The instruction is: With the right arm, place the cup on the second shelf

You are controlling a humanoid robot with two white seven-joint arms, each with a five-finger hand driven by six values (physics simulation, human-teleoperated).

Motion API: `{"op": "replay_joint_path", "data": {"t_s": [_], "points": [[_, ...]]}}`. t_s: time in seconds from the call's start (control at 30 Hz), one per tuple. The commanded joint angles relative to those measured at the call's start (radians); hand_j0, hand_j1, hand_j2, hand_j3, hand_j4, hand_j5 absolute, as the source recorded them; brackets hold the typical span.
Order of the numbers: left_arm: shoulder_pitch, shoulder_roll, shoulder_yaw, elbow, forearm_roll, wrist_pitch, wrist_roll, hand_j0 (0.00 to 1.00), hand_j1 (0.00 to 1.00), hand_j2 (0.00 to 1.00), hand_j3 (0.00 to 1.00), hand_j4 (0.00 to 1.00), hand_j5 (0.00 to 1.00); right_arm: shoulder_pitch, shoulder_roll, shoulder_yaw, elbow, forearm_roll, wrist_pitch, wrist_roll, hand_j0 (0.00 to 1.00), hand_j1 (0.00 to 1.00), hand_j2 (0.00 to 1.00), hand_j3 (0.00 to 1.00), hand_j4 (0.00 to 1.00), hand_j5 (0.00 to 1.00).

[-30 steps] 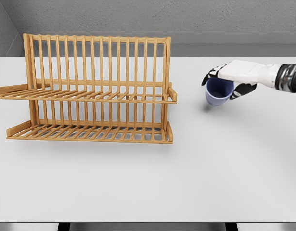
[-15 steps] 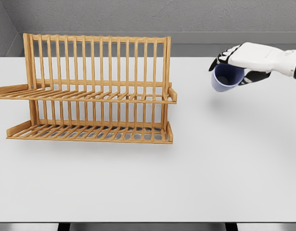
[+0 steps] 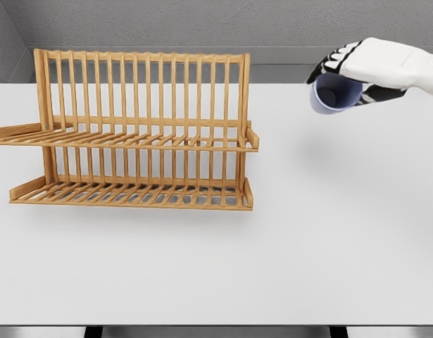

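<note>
My right hand holds a pale blue cup in the air at the upper right, well above the white table. The cup is tilted, its open mouth turned toward the camera and the left. White and black fingers wrap its rim from above. A wooden two-tier dish rack stands on the left half of the table. Its upper shelf and its lower shelf carry nothing. The cup hangs to the right of the rack's top corner, apart from it.
A grey wall runs behind the table. The rack's upper shelf sticks out past the left picture edge.
The right hand has lifted the cup from the table and carried it upward and slightly right, tilting it more toward the camera. The rack has not moved.
</note>
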State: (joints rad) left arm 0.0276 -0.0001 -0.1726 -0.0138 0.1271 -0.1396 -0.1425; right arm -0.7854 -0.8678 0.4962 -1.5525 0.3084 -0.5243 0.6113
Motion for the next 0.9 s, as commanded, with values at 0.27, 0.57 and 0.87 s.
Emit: {"op": "replay_joint_path", "data": {"t_s": [0.27,0.57,0.87], "points": [[0.002,0.0,-0.001,0.0,0.0,0.0,0.0,1.0,1.0,1.0,1.0,1.0,1.0,0.0,-0.019,-0.044,-0.118,-0.006,0.004,0.0,0.64,0.64,0.64,0.64,0.64,0.64],[0.0,0.0,-0.001,0.0,0.0,0.0,0.0,1.0,1.0,1.0,1.0,1.0,1.0,0.003,-0.043,-0.051,-0.201,-0.009,-0.011,0.0,0.65,0.65,0.65,0.65,0.65,0.65],[0.0,0.0,0.001,0.0,0.0,0.0,0.0,1.0,1.0,1.0,1.0,1.0,1.0,0.0,-0.002,-0.051,-0.201,-0.017,-0.066,0.0,0.65,0.65,0.65,0.65,0.65,0.65]]}}
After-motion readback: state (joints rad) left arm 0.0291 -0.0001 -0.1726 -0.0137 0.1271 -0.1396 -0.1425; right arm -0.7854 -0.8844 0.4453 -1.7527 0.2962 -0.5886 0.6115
